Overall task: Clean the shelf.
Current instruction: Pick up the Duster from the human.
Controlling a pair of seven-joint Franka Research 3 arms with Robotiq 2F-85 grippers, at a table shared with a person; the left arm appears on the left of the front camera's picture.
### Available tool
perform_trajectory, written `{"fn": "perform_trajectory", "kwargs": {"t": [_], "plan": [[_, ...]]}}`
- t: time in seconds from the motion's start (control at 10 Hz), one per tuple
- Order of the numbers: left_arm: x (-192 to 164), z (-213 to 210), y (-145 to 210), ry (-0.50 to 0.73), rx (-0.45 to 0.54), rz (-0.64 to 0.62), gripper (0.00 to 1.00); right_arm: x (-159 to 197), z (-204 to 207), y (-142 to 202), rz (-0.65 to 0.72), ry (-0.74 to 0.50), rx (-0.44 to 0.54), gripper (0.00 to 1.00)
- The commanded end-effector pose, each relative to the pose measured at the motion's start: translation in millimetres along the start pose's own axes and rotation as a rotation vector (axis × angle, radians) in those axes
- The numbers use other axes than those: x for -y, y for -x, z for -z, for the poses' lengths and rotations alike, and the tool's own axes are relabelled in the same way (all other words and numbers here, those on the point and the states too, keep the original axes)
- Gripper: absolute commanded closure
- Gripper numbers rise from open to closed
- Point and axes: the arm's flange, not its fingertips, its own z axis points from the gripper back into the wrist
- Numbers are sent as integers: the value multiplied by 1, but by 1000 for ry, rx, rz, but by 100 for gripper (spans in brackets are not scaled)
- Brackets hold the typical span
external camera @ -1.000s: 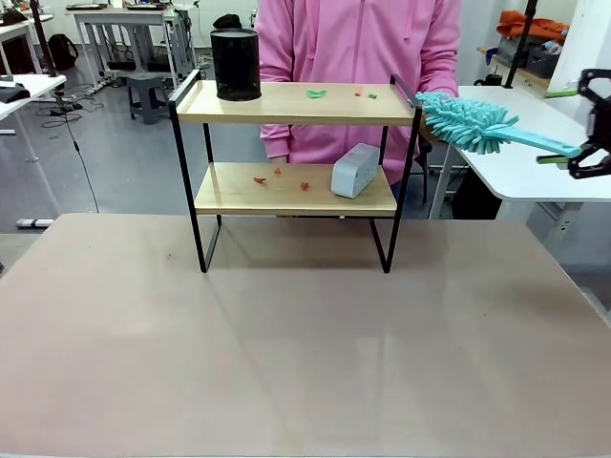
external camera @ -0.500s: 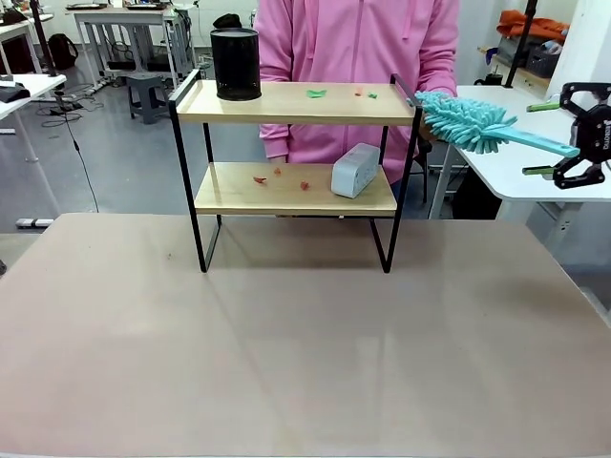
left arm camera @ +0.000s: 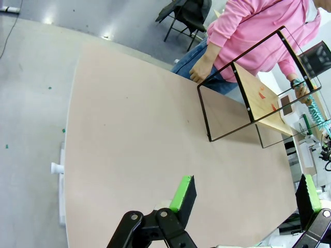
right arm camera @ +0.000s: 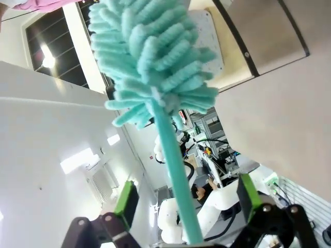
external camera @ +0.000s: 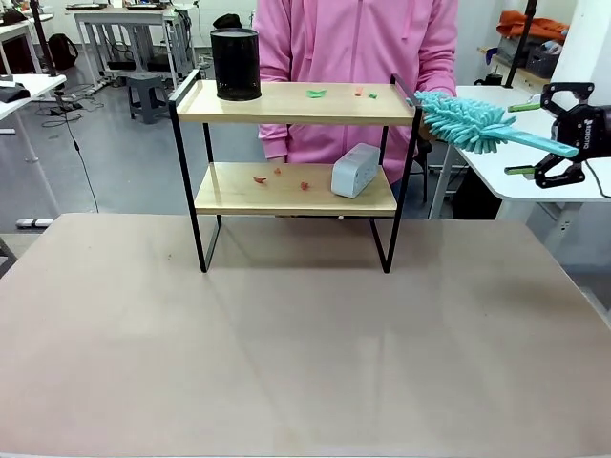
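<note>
Two risks mark this handover; which do you flag first? (trainee)

Closing off-centre. Your right gripper (external camera: 521, 139) stands released, one pad on each side of the duster (external camera: 477, 124) handle without pinching it. The person (external camera: 353, 48) holds the fluffy end just beside the shelf (external camera: 296, 103). Clamp askew and the thin handle may twist or slide out. (instructor)

And second? (trainee)

The sweep. The shelf stands at the far middle of the tabletop (external camera: 286, 363), with a black cup (external camera: 235, 64), a grey box (external camera: 355, 170) and scraps (external camera: 260, 178) on its boards. A low or hasty pass could topple the cup or jolt the frame. (instructor)

Pose? (trainee)

Your right arm enters from the right, level with the top board, jaws one above the other. Your left gripper (left arm camera: 245, 194) hovers spread wide above the tabletop, well apart from the shelf. (instructor)
</note>
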Motion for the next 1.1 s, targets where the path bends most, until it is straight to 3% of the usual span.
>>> {"fn": "perform_trajectory", "kwargs": {"t": [0.0,0.3,0.4,0.5,0.6,0.7,0.9,1.0], "plan": [[0,1,0,16,16,24,0,-5,-2,-4,-49,-45,-24,0],[0,1,0,16,16,24,0,-3,-9,-8,-61,-52,22,0],[0,1,0,16,16,24,0,-2,-13,-8,-75,-66,40,15],[0,1,0,16,16,24,0,-2,-14,-8,-75,-68,36,57],[0,1,0,16,16,24,0,-1,-14,-8,-83,-66,48,72],[0,1,0,16,16,24,0,-1,-14,-9,-84,-69,63,100],[0,1,0,16,16,24,0,0,-9,-10,-84,-74,51,100],[0,1,0,16,16,24,0,0,-8,-10,-90,-65,55,95]]}}
